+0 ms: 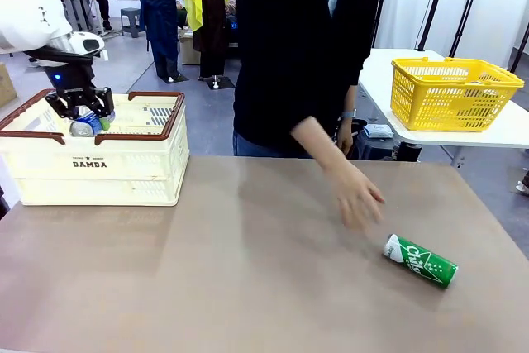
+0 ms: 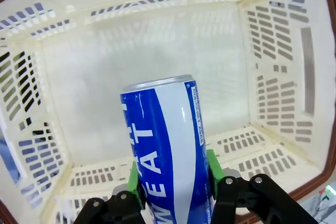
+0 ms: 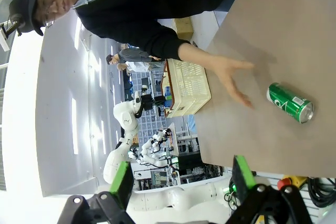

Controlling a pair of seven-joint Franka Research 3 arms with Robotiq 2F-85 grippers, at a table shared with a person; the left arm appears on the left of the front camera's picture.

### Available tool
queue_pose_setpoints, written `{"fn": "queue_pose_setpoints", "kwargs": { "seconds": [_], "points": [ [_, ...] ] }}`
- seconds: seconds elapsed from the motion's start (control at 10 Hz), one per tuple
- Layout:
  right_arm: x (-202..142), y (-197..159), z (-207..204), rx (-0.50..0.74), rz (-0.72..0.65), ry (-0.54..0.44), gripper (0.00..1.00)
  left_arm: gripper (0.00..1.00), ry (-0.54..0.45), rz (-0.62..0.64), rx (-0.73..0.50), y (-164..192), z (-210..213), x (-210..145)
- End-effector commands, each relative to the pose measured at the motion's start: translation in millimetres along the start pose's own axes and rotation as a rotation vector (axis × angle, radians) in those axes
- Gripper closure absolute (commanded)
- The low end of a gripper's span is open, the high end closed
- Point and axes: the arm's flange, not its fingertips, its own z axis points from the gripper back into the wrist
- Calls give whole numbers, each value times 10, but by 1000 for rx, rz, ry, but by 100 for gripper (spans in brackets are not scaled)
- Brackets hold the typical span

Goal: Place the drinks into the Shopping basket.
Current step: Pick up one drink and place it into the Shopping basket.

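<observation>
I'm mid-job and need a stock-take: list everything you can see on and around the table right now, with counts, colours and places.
blue drink can: one, blue with white lettering, clamped in the left gripper over the inside of the Shopping basket
green drink can: one, green with white lettering, lying on its side on the table's right part, just past the person's fingertips
Shopping basket: one, cream-white with brown rim, on the table's far left
table: one, brown
yellow mesh basket: one, on a white side table behind, at the right
person's hand: one, stretched out low over the table near the green can, apart from it
left gripper: shut on the blue can
right gripper: open, holding nothing
</observation>
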Motion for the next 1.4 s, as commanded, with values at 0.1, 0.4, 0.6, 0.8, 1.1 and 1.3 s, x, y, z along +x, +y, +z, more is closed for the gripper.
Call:
{"fn": "queue_pose_setpoints", "kwargs": {
  "seconds": [0.1,0.4,0.6,0.8,1.1,1.3],
  "points": [
    [18,40,12,23,18,-6,0,100,-21,22,5,87,-285,170],
    [18,40,12,23,18,-6,0,100,-42,2,21,52,-687,120],
    [18,40,12,23,18,-6,0,100,-28,-9,19,52,-852,82],
    [18,40,12,23,18,-6,0,100,-14,-6,22,54,-911,76],
    [18,40,12,23,18,-6,0,0,-14,-3,32,38,-913,80],
    [18,40,12,23,18,-6,0,0,-23,0,36,46,-891,76]
  ]
}}
